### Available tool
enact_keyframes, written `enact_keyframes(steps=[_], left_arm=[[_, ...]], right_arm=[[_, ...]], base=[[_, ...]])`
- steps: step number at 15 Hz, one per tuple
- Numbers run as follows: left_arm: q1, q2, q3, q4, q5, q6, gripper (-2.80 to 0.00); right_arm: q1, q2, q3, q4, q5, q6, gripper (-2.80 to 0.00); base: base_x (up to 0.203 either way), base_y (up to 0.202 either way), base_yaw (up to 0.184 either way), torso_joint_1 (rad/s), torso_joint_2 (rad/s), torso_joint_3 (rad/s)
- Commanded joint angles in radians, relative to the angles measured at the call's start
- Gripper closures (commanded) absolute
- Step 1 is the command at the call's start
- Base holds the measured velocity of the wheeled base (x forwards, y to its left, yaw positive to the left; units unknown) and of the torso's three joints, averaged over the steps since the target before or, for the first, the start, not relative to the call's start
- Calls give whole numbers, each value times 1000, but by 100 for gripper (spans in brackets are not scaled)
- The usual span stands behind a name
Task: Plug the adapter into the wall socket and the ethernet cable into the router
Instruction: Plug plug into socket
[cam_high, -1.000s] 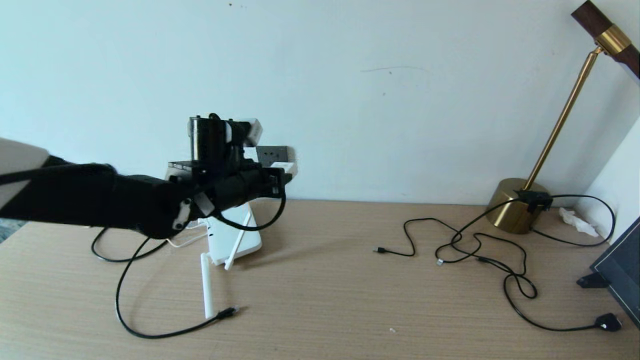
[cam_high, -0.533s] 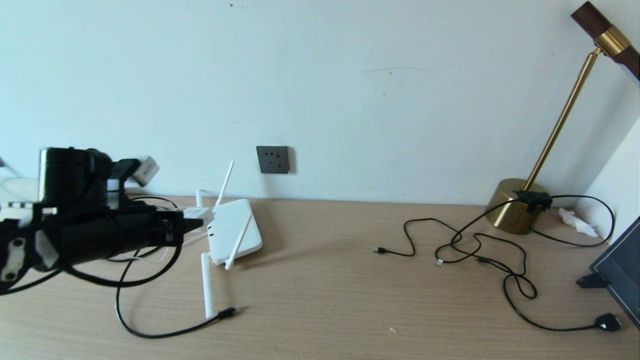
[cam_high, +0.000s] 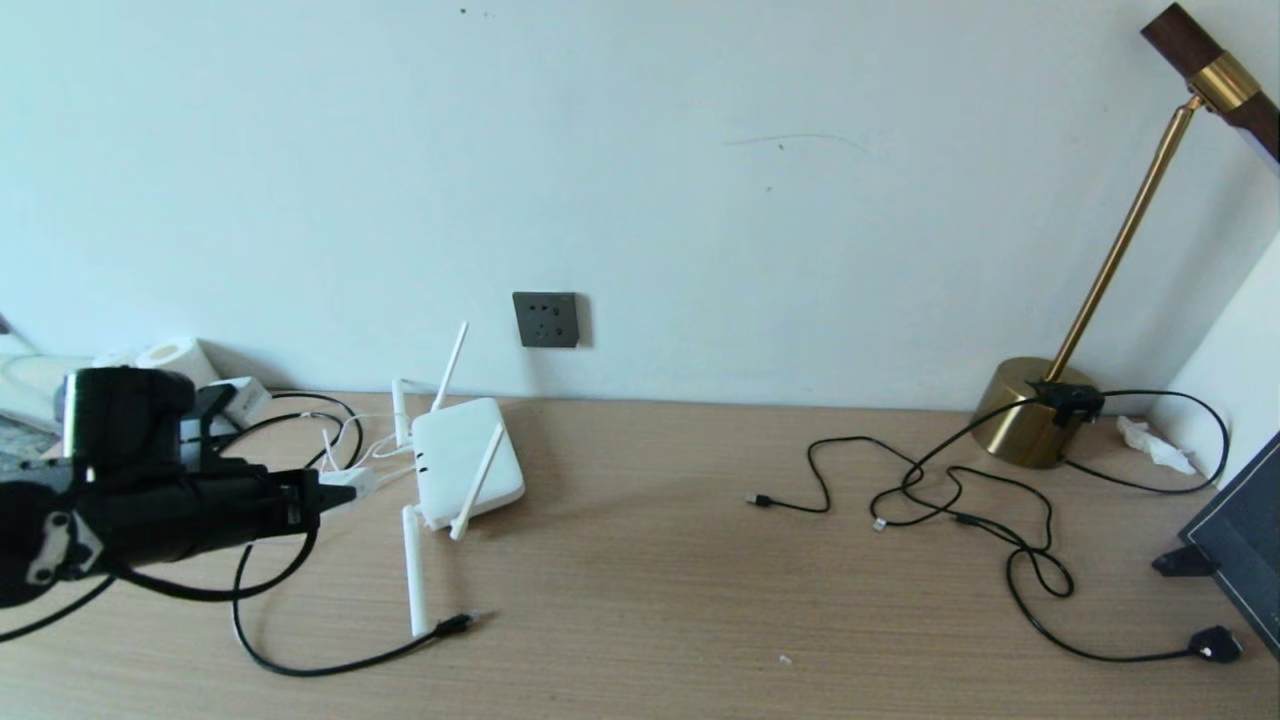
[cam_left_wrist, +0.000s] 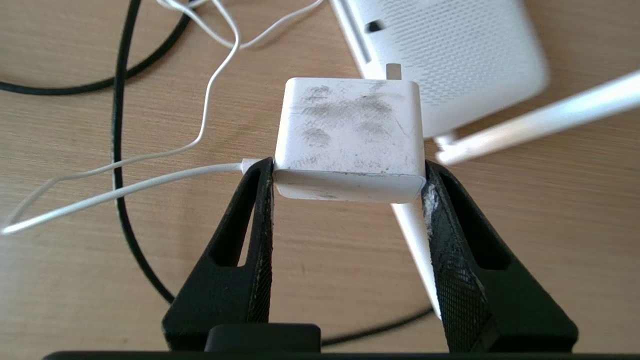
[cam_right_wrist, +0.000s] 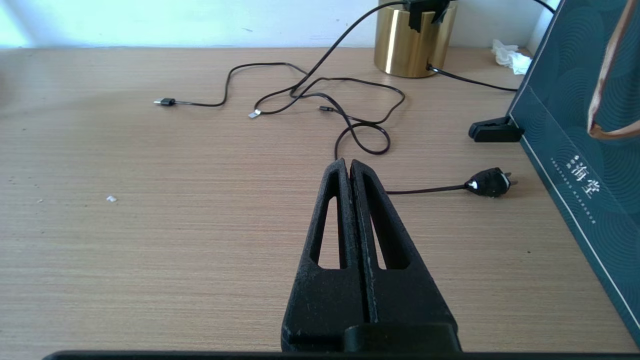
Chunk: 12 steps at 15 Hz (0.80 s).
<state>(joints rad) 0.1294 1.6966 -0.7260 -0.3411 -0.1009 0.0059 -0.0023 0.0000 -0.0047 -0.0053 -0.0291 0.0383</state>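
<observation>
My left gripper (cam_high: 335, 490) is low over the table's left side, shut on the white adapter (cam_left_wrist: 350, 135), pinching its two sides at the fingertips. The adapter's thin white cord (cam_left_wrist: 150, 180) trails off over the wood. Just beyond the adapter lies the white router (cam_high: 465, 460) with its stick antennas. The dark grey wall socket (cam_high: 545, 319) is on the wall above and right of the router, with nothing in it. The ethernet cable's plug (cam_high: 455, 625) lies on the table near the router's front antenna. My right gripper (cam_right_wrist: 350, 165) is shut on nothing, over bare wood on the right.
Thin black cables (cam_high: 950, 500) sprawl across the right half of the table, ending in a black two-pin plug (cam_right_wrist: 490, 181). A brass lamp base (cam_high: 1030, 410) stands at the back right beside a dark box (cam_right_wrist: 590, 150). A paper roll (cam_high: 175, 355) sits at the back left.
My left arm has swung away from the wall socket, left and down to the table beside the router, still carrying the adapter. The socket now shows uncovered.
</observation>
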Motion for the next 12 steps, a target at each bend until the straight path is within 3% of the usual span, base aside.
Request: enact_keyframes(steps=[1, 7, 12], left_arm=[[6, 167, -1, -61, 8, 4, 0], [1, 292, -11, -112, 91, 22, 0], [-50, 407, -12, -258, 117, 21, 0]], right_arm=[[-1, 1, 0, -1, 0, 0, 0], [-1, 2, 0, -1, 0, 0, 0], [1, 2, 0, -1, 0, 0, 0]], base=[[0, 0, 0, 0, 0, 0], [0, 0, 0, 0, 0, 0], [0, 0, 0, 0, 0, 0]])
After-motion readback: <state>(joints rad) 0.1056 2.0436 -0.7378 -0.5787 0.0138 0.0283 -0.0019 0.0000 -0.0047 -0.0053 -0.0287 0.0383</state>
